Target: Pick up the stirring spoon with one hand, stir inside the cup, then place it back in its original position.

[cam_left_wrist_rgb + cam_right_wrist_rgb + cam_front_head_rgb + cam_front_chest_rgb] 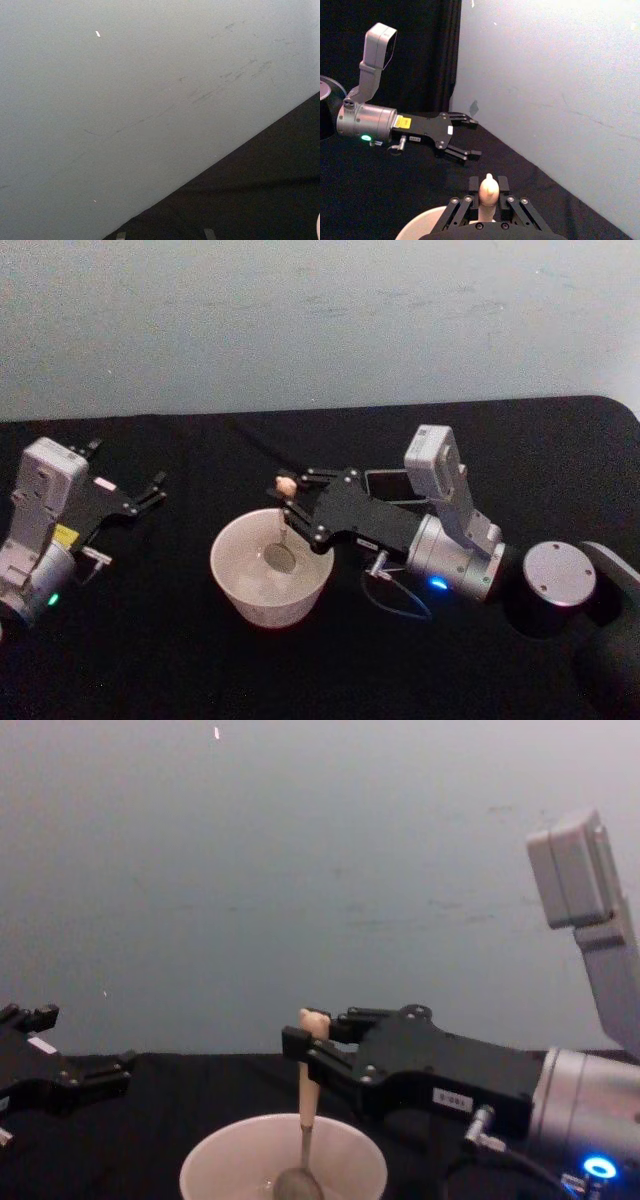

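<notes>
The cream-white cup (250, 585) stands on the black table in front of me. The stirring spoon (285, 484) stands upright with its small bowl down inside the cup (215, 1160). Its beige bear-topped handle (309, 1080) rises above the rim. My right gripper (292, 496) reaches in from the right and is shut on the upper handle, just under the bear head (488, 186). The dark grey holder (386, 486) stands behind the right gripper, partly hidden by it. My left gripper (125, 472) is parked at the far left, open and holding nothing.
A pale wall (320, 320) runs along the far edge of the table. A thin cable (400, 600) loops below the right wrist. The left gripper (472, 138) lies well to the side of the cup rim (417, 226), with bare black cloth between them.
</notes>
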### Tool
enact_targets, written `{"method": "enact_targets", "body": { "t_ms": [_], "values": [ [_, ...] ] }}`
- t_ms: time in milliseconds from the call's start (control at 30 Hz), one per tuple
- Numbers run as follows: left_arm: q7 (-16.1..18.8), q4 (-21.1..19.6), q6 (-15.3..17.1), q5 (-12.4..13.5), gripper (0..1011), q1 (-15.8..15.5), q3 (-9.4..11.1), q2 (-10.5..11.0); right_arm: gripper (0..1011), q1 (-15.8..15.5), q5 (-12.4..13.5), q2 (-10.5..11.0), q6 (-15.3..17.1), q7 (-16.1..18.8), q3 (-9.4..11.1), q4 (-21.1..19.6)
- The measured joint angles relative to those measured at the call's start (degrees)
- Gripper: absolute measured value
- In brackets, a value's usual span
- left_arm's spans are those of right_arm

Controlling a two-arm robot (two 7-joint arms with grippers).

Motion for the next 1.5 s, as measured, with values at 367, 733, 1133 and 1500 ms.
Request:
{"method": "enact_targets", "body": {
  "t_ms": [367,733,1133,1500],
  "values": [
    [0.00,0.00,0.00,0.00,1001,0.00,0.00,0.00,215,-2.78,1.45,2.59,1.13,1.09,0.67,-3.75],
    [0.00,0.00,0.00,0.00,1001,0.00,0.00,0.00,215,-4.77,3.16,3.94,2.34,2.61,-0.46,-7.09],
    [0.00,0.00,0.00,0.00,1001,0.00,0.00,0.00,215,-2.62,3.13,0.94,2.21,2.01,-2.14,-5.25],
    [0.00,0.00,0.00,0.00,1001,0.00,0.00,0.00,214,0.74,0.92,-1.98,0.73,-0.67,-1.82,-0.14]
  ]
}}
